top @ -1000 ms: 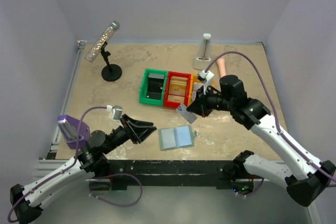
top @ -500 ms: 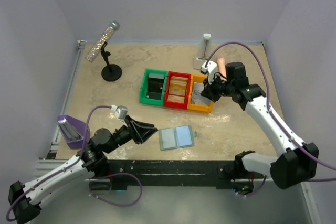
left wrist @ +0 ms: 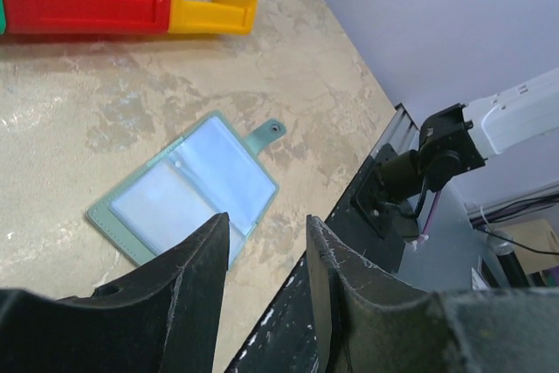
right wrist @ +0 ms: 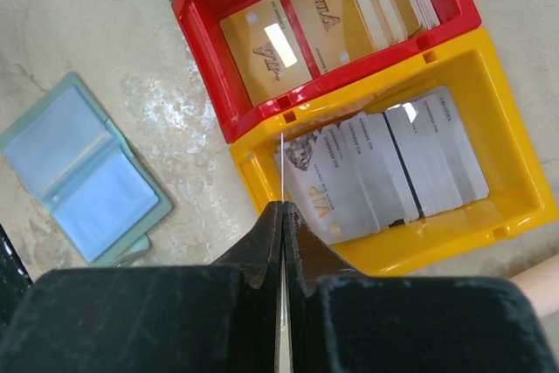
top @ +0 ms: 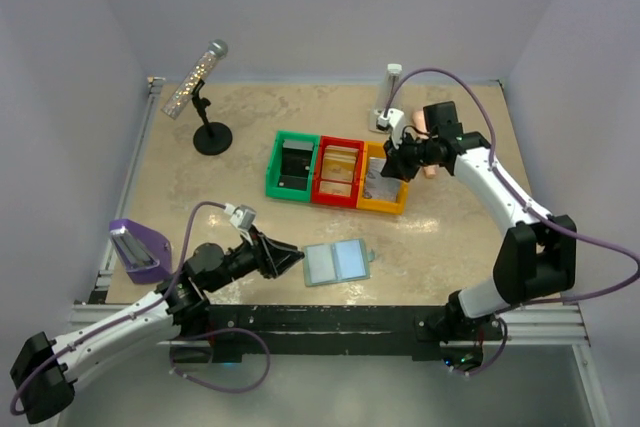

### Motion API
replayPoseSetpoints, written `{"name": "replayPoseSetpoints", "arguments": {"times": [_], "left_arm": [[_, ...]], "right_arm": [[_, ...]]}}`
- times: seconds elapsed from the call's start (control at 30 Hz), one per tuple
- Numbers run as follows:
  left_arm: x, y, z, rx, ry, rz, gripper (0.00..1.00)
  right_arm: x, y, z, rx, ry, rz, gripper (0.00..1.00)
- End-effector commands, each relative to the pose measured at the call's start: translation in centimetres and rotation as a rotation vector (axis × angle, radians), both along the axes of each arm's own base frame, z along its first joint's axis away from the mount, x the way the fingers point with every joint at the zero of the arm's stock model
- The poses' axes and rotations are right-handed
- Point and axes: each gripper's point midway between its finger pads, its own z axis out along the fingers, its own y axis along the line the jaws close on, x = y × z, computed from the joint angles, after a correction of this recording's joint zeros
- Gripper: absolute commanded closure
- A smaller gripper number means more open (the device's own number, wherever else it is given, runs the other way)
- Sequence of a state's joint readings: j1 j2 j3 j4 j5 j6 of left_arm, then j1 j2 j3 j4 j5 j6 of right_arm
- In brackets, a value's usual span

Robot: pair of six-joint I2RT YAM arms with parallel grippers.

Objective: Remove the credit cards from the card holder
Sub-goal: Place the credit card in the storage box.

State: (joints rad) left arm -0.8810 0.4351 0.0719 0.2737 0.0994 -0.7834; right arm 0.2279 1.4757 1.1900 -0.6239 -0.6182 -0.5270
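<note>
Right wrist view: a credit card (right wrist: 282, 163) is pinched edge-on in the closed right gripper (right wrist: 282, 216), over the yellow bin (right wrist: 419, 251) near its red bin (right wrist: 205, 58) side. The card holder (top: 337, 263) is spread open on the table (top: 450, 237), nearest the half-open, empty left gripper (top: 292, 257).

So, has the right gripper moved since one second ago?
Yes. The right gripper went from the near side of the yellow bin to above it.
</note>
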Motion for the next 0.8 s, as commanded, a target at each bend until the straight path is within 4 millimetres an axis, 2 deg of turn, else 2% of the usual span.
{"name": "replayPoseSetpoints", "arguments": {"times": [0.0,0.17,0.4,0.6,0.77], "left_arm": [[-0.2,-0.5,0.5,-0.046,0.0,-0.022,0.55],[-0.4,-0.4,-0.1,-0.044,0.011,-0.026,0.55],[-0.4,-0.3,-0.2,-0.042,0.007,-0.027,0.55],[-0.5,-0.5,-0.6,-0.039,0.014,-0.039,0.55],[-0.7,-0.6,-0.9,-0.04,0.022,-0.044,0.55]], "right_arm": [[1.6,0.5,1.7,0.021,-0.065,0.044,1.0],[2.1,0.0,0.2,-0.031,-0.017,0.061,1.0],[1.3,-0.2,-1.7,-0.053,0.078,0.091,1.0],[0.9,-0.2,-1.9,-0.058,0.119,0.118,1.0],[0.6,-0.4,-2.9,-0.077,0.188,0.113,1.0]]}}
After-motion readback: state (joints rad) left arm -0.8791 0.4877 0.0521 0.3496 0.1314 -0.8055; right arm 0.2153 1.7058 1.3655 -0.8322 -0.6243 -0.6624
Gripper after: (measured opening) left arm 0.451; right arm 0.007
